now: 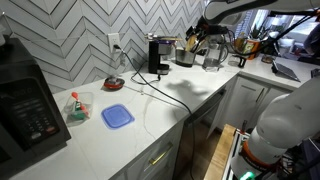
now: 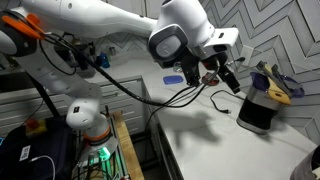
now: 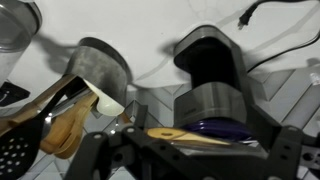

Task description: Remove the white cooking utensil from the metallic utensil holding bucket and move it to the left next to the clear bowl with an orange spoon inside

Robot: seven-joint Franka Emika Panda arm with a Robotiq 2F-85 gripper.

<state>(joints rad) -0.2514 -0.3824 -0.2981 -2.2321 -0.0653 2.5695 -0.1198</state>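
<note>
The metallic bucket (image 3: 100, 68) shows at the left of the wrist view, with several dark and wooden utensils in it and the white utensil (image 3: 106, 100) sticking out of its mouth. In an exterior view the bucket (image 1: 186, 56) stands right of the black coffee maker (image 1: 156, 55). The clear bowl with the orange spoon (image 3: 205, 131) sits near the microwave; it also shows in an exterior view (image 2: 272, 88). My gripper (image 3: 195, 152) hangs open and empty above the counter near the bucket (image 1: 205, 35) (image 2: 224, 76).
A glass jar (image 1: 213, 55) stands right of the bucket. A blue lid (image 1: 117, 116) and a small red dish lie on the white counter (image 1: 150, 105) to the left. A black cable runs from a wall outlet (image 1: 114, 43). A microwave (image 1: 25, 105) stands at the far left.
</note>
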